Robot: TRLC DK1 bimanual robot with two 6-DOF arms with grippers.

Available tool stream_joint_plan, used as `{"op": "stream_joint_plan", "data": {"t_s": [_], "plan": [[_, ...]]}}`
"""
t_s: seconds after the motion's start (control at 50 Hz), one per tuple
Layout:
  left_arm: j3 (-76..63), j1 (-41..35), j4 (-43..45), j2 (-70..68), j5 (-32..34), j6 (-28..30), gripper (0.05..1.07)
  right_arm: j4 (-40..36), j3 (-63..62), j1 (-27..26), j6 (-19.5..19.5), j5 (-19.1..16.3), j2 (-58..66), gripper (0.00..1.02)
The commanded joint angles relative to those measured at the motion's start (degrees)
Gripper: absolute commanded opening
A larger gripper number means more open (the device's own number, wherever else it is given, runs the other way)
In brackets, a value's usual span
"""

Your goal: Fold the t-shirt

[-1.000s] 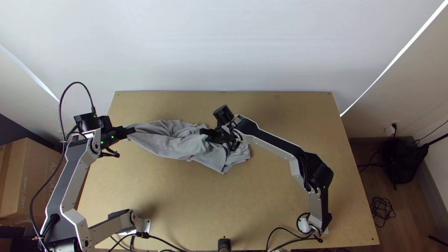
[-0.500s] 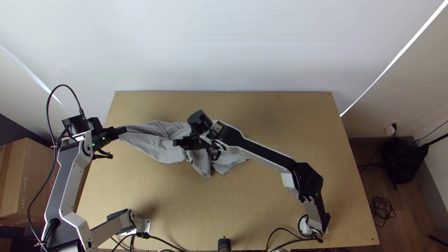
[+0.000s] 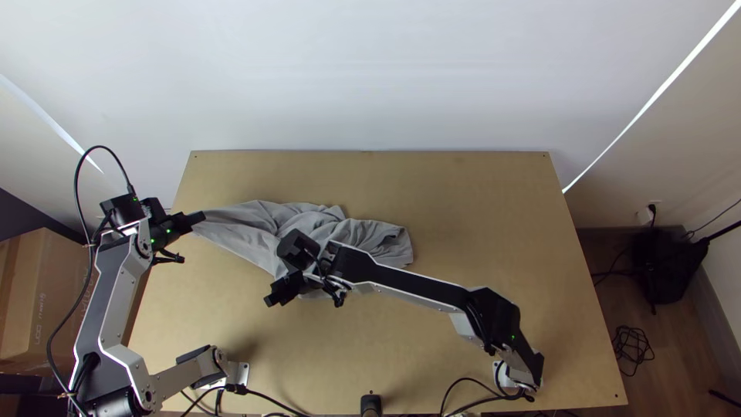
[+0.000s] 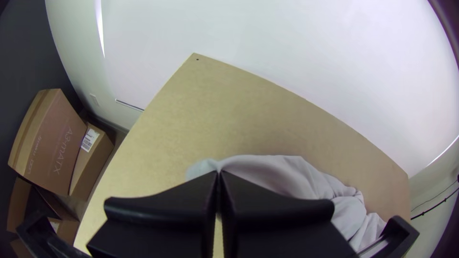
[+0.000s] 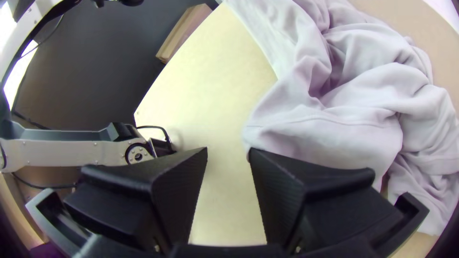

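T-shirt [image 3: 370,235] bunched on the tabletop [image 3: 463,340]; left gripper [image 3: 202,218] clamped on its drawn-out end, probably to anchor that end while the rest is straightened. Right gripper [image 5: 228,150], fingers apart, is at the t-shirt's near edge, one finger close by a loose fold, placed as if to pinch it and spread the cloth before any folding.

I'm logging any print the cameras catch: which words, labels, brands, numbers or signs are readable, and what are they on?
"A3-mATX": on the large cardboard box.
Smaller print on that box: too small to read reliably.
White label on the smaller box: too small to read.
T-shirt: no lettering to be made out.
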Motion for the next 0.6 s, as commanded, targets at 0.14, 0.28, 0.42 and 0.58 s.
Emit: {"op": "stream_joint_plan", "data": {"t_s": [0.14,0.28,0.42,0.58], "plan": [[-2.4,1.8,2.6,1.4,0.7,1.0,0.08,-0.3,-5.9,-2.9,1.8,0.5,-14.2,0.53],[-4.7,3.2,4.6,1.6,2.0,1.1,0.08,0.3,-9.4,-6.3,6.7,0.4,-19.1,0.54],[-5.8,3.4,5.4,2.0,2.4,1.1,0.08,-1.9,-13.1,-10.6,14.1,-1.5,-19.2,0.55],[-5.7,3.7,5.5,2.0,3.1,1.1,0.08,-2.1,-16.8,-14.3,19.1,-5.6,-17.1,0.55]]}}
